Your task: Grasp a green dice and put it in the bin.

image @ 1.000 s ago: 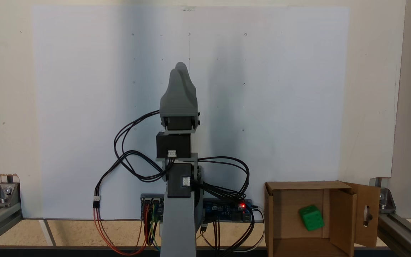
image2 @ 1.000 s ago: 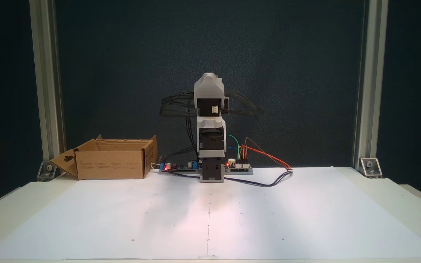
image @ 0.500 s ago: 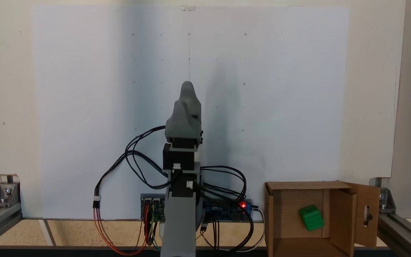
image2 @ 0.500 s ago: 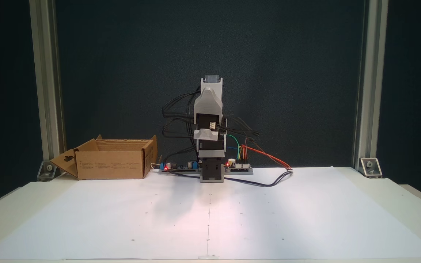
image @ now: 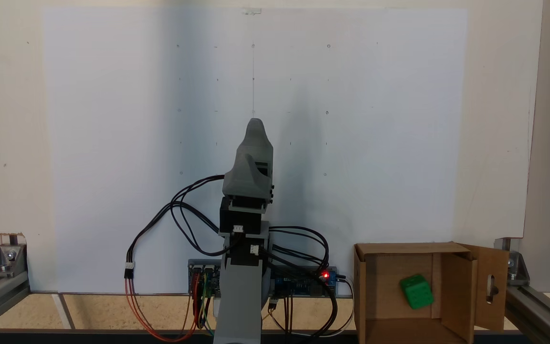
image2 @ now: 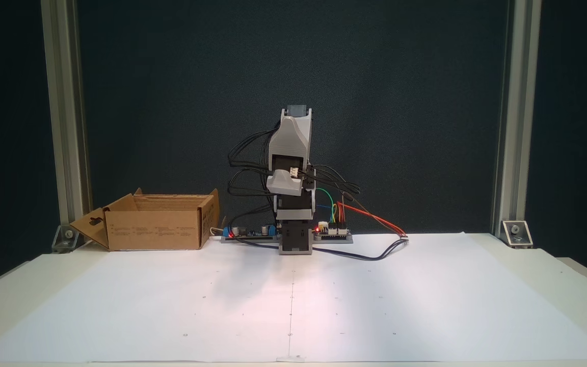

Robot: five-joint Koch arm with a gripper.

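Two fixed views record this moment. In the one from above, we see the green dice (image: 416,291) lying on the floor of the bin (image: 365,296), toward its right inner wall, with the slotted flap (image: 491,286) folded outward at the right. In the other, we see the bin (image2: 156,229) standing at the back left of the white sheet (image2: 293,306), just beside the controller boards (image2: 252,233); its walls hide the dice there. The arm (image2: 293,204) is folded upright over its base at the sheet's rear edge, cables (image: 179,224) looping to either side. The gripper (image: 254,126) points away from the base over the sheet; we see its jaws one behind the other, so we cannot tell whether the fingers are spread or pressed together. The sheet lies bare from the arm to its front edge, bounded by aluminium frame posts (image2: 64,127) at the rear corners.
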